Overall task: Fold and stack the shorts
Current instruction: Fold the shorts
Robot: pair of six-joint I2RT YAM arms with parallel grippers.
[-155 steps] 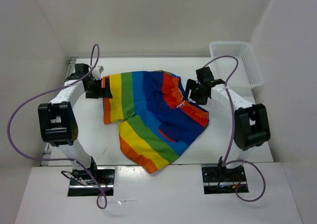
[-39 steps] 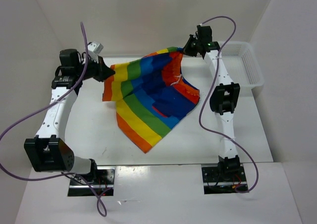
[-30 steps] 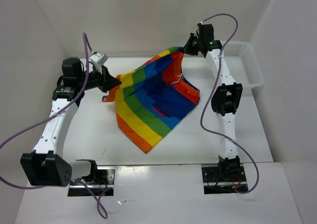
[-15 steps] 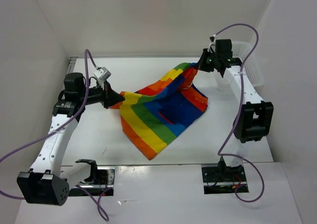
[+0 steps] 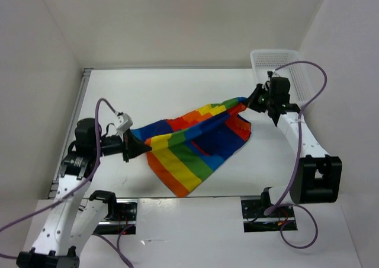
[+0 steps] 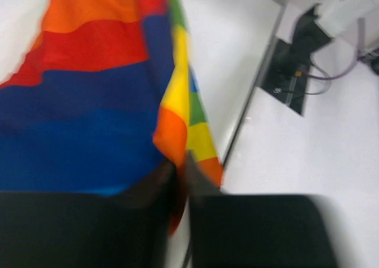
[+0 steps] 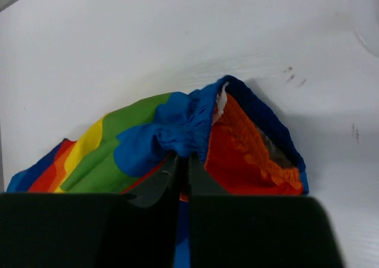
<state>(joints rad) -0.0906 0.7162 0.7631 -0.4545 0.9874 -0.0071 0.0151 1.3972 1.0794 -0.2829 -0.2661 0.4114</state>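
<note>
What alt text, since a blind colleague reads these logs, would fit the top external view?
Two robot arms stretch rainbow-striped shorts between them over a table, the left gripper shut on one end and the right gripper shut on the other. The fabric's lower part sags toward the near edge; a white mesh basket sits at the far right corner.

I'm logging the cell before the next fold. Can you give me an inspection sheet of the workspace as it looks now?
Surface: white table, a few small dark specks.
Job's things: rainbow shorts, stretched between both claws, lower part trailing to the table, not folded.
Clutter: white mesh basket at the far right corner.
Grippers: left claw shut on one edge of the shorts; right claw shut on the waistband end.
Cables: purple cables loop off both arms, apart from the cloth.
Surroundings: plain white walls; nothing else seen.
</note>
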